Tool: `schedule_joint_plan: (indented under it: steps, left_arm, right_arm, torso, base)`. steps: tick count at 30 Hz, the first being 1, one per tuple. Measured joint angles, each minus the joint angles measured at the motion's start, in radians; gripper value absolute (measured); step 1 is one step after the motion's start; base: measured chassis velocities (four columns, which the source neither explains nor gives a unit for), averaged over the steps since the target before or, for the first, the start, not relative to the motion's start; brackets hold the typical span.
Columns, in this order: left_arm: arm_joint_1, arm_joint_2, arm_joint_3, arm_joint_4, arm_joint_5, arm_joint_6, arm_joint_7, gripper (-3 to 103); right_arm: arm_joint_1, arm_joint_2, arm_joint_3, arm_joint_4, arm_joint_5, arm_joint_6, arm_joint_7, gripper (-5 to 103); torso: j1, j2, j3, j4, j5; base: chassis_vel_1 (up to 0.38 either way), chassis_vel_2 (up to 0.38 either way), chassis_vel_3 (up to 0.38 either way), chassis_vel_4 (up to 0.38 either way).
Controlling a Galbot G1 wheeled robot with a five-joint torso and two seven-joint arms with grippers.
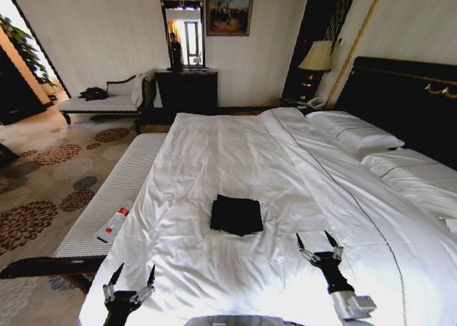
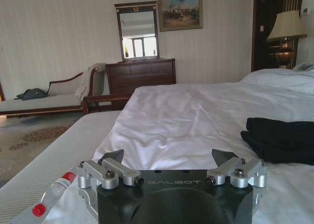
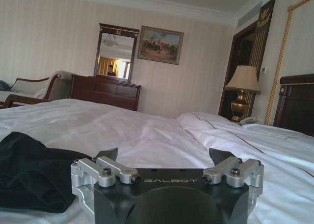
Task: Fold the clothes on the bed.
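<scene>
Clothes (image 1: 236,214), 1 black T-shirt folded into a small square, lie on the white duvet (image 1: 285,169) of the bed (image 1: 407,98), toward its foot edge. The left gripper (image 1: 129,279) hovers at the foot edge near the left corner, well apart from them, fingers spread wide and holding nothing. The right gripper (image 1: 317,242) hangs nearer, just right of the clothes, equally wide and empty.

The folded black soft-fabric T-shirt (image 1: 237,215) lies on the large white-sheeted bed (image 1: 235,155), near its foot end. The left gripper (image 1: 129,277) hangs at seven o'clock from it, the right gripper (image 1: 318,244) at four o'clock. The small red-capped white bottle (image 1: 113,225) lies at nine o'clock, on the narrow white-cushioned bench (image 1: 121,190) beside the bed.
</scene>
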Motion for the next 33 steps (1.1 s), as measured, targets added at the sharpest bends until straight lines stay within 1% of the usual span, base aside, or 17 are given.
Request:
schedule_joint_plan:
  steps: [33]
  left_arm:
    - [0.000,0.000,0.000,0.000,0.000,0.000,0.000,100]
  right_arm:
    - [0.001,0.000,-0.001,0.000,0.000,-0.001,0.002,100]
  torso:
    - [0.000,0.000,0.000,0.0000,0.0000]
  base:
    - [0.000,0.000,0.000,0.000]
